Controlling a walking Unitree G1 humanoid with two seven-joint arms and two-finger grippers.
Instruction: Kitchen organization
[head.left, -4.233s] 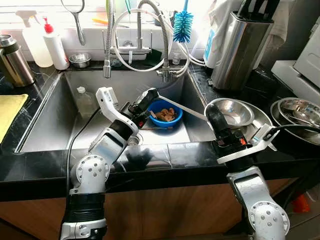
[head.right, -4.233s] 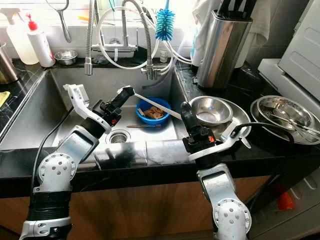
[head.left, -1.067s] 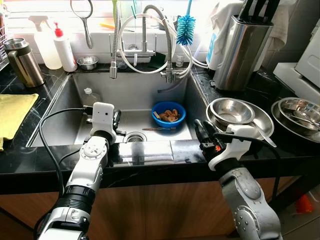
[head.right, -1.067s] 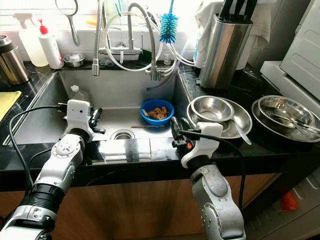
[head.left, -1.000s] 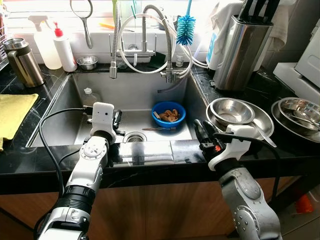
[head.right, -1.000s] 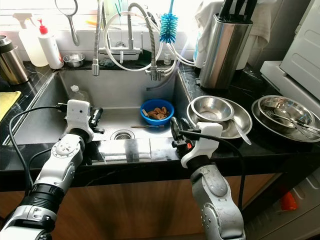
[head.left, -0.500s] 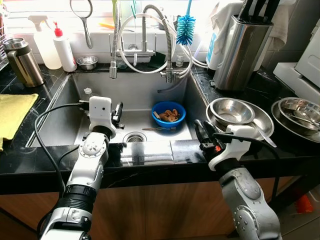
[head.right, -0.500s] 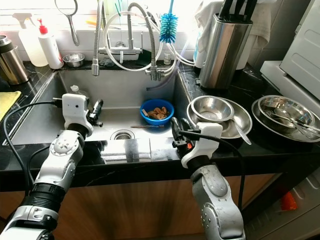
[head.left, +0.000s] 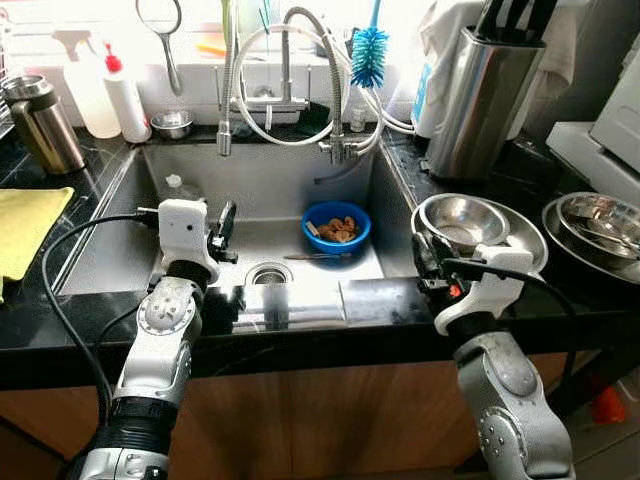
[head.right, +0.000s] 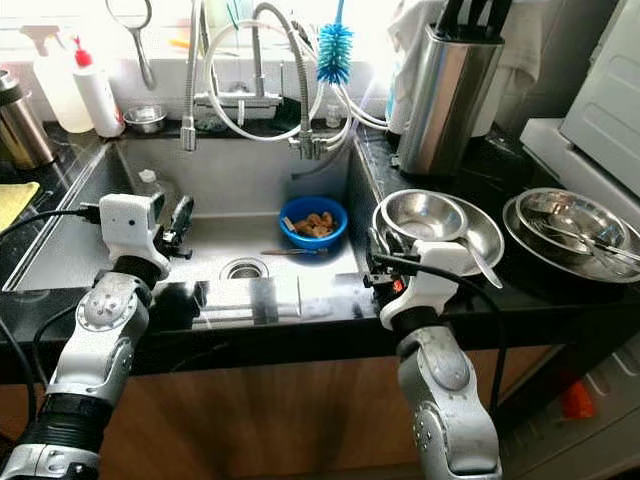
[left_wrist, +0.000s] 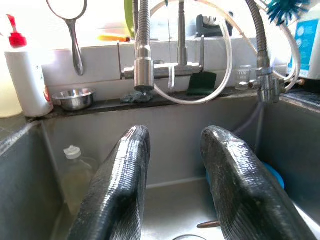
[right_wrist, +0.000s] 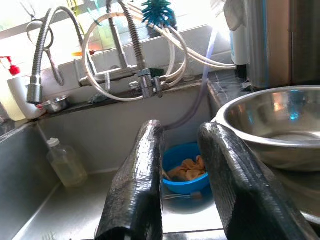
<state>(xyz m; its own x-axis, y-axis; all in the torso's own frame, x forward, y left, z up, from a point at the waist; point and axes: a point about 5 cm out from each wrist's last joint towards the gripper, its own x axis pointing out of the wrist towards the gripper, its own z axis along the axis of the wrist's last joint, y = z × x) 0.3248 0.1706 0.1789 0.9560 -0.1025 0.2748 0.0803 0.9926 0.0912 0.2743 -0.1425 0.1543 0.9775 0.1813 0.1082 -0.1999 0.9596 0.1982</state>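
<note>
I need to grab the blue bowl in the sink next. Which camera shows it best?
The left eye view: the blue bowl shows whole on the sink floor, food scraps inside. The right eye view is nearly as clear. The right wrist view sees it partly, between the right gripper's fingers. The left wrist view catches only its edge.

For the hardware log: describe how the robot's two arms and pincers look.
Both arms are silver metal with round bolted joints and black bands. Each wrist carries a white housing trailed by a black cable. The left pincer and right pincer each have two long black, finely ribbed fingers. A small red mark sits on the right wrist.
</note>
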